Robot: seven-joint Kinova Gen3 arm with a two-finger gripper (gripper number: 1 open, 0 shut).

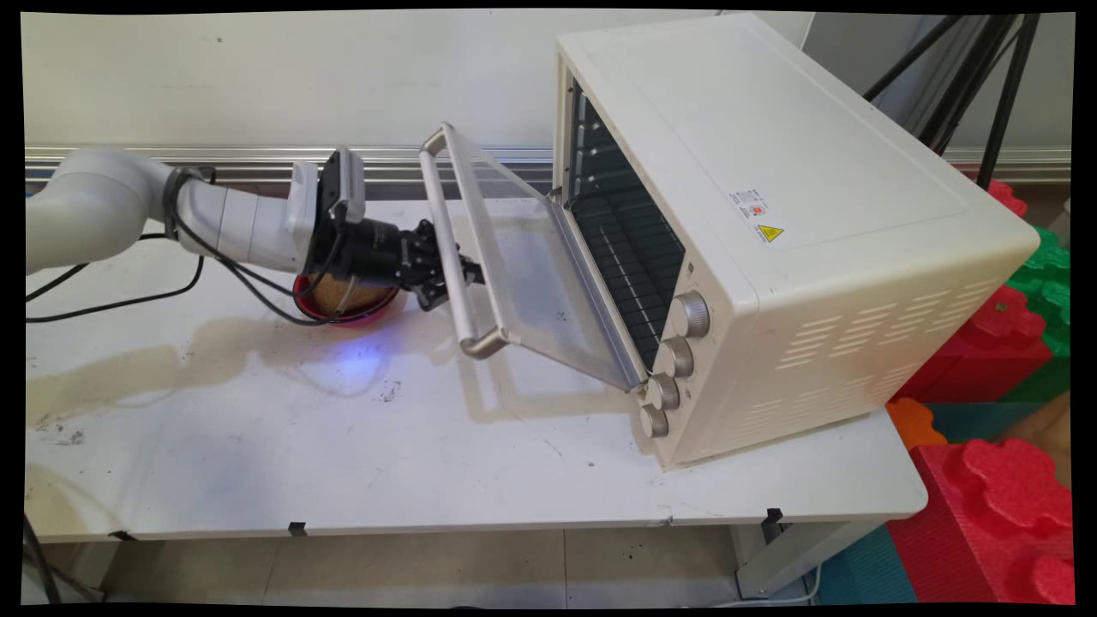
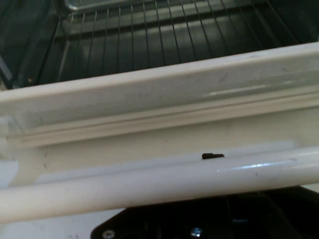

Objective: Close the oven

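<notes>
Cream-painted metal on the toaster oven (image 1: 771, 214), standing on the right half of the white table (image 1: 343, 446) and turned at an angle, front towards the left. Hinged at the bottom edge, its glass door (image 1: 531, 283), roughly half lowered and slanting up and away from the opening. Silvery handle (image 1: 454, 257) running along the door's free edge, clear of the tabletop. Reaching in level from the left, the black gripper (image 1: 447, 276), right against the middle of that handle, with black parts showing on both sides of the bar; whether spread or clamped around it, impossible to tell. Seen from the hand: the same handle (image 2: 149, 186) as a pale bar crossing just above the black linkage (image 2: 214, 221), then the door's cream frame (image 2: 149, 104), then the wire rack (image 2: 149, 35) inside the dark cavity. Behind and under the wrist, partly hidden, a red bowl (image 1: 343, 313) with something tan inside, resting on the table just left of the door. Four round knobs (image 1: 677, 356) in a column down the oven's front right side. Black cables (image 1: 128, 300) drooping from the arm to the table. Brownish shadows (image 1: 171, 368) spread over the table's left part. Red and green foam blocks (image 1: 994, 506) on the floor at the right, beyond the table's end.
</notes>
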